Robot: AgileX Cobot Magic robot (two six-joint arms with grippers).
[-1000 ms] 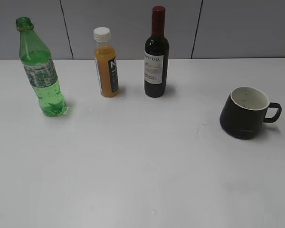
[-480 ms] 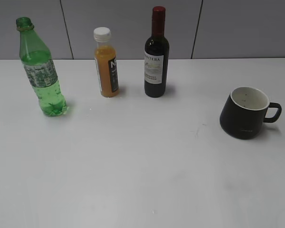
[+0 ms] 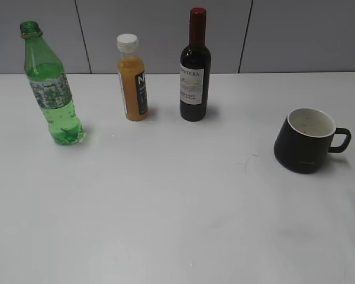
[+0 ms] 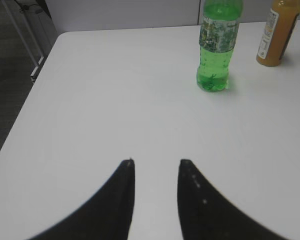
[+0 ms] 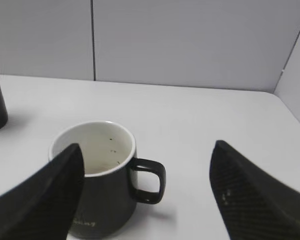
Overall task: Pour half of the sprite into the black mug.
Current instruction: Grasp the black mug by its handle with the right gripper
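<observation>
Looking through your right wrist camera, you see the right gripper spread wide, its two dark fingers framing the black mug without touching it. Nothing sits between them except the mug's handle side and bare table. The mug stands upright, white inside showing a few dark specks, its loop handle pointing toward the right finger. In the exterior view, only a dark sliver of that arm shows at the right edge, just beside the mug's handle.

Your left gripper holds its fingers a narrow gap apart, parted and empty, hovering above the white table. It points toward the sprite, which stands upright well ahead of the fingertips and slightly to the right. The left arm does not show in the exterior view.

On the table, the sprite stands at the far left with its cap on. An orange juice bottle and a wine bottle stand to its right, and the mug sits well apart at the far right.
</observation>
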